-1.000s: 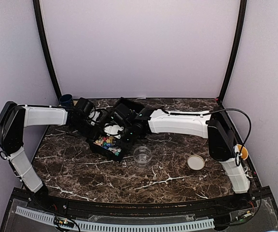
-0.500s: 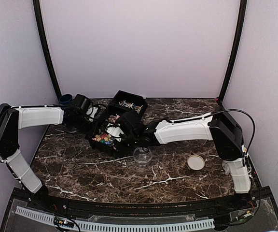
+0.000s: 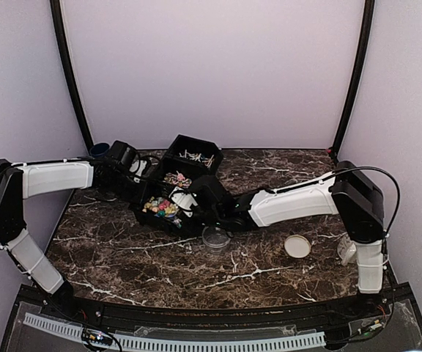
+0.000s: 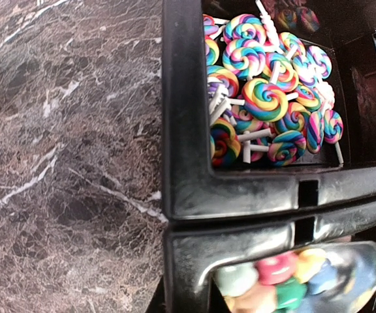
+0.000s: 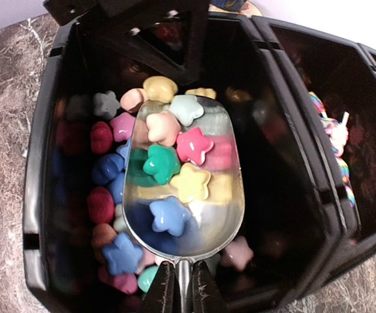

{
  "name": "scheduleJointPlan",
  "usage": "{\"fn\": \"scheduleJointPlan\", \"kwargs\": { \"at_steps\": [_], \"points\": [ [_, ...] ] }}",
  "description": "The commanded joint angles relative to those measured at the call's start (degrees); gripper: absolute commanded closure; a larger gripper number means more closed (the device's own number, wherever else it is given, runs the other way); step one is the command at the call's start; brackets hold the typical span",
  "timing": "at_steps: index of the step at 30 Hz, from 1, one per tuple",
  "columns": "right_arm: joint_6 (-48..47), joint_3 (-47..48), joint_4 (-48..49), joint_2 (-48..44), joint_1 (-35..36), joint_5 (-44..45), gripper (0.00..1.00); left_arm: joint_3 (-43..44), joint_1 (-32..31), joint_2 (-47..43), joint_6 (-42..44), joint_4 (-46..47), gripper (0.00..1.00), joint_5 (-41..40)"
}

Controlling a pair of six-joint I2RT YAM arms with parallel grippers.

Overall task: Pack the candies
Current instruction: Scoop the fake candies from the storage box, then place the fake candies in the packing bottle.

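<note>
- The candies (image 5: 175, 163), glossy star-shaped and rounded pieces in pink, teal, yellow and blue, are lying heaped in a clear plastic scoop (image 5: 194, 225). Many more are sitting below in the nearest compartment of a black plastic bin (image 5: 36, 195).
- The right gripper (image 5: 183, 295) is clamping the scoop's thin handle between its dark fingers, holding the bowl over that compartment.
- Swirled rainbow lollipops (image 4: 266, 98) on white sticks are filling the next compartment.
- The left gripper (image 3: 135, 180) is sitting closed at the bin's left side; whether it is pinching the wall cannot be told.
- A round clear dish (image 3: 215, 236) is standing just beside the bin's near side on the dark, white-veined marble table (image 4: 64, 130).
- A flat tan lid (image 3: 297, 246) is lying well apart to the right.
</note>
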Motion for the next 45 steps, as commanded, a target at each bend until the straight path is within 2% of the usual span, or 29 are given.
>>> {"fn": "scheduleJointPlan", "kwargs": {
  "at_steps": [1, 18, 27, 37, 45],
  "points": [
    [2.7, -5.0, 2.3, -3.0, -2.3, -1.5, 1.00, 5.9, 1.2, -4.5, -3.3, 9.0, 1.00, 4.5],
    [4.7, -19.7, 17.7, -12.1, -5.0, -8.4, 1.00, 6.1, 1.5, -3.1, -3.5, 8.8, 1.00, 5.9],
    [3.8, -27.7, 24.1, -19.7, -5.4, -7.6, 1.00, 6.4, 1.5, -2.9, -3.7, 8.4, 1.00, 6.2],
    [1.1, -34.8, 18.9, -31.3, -5.9, -4.1, 1.00, 6.7, 1.5, -3.2, -3.3, 7.7, 1.00, 5.8],
    [1.7, -37.4, 4.3, -42.8, -5.9, -1.7, 1.00, 6.9, 1.6, -2.9, -3.4, 7.6, 1.00, 5.7]
  ]
}}
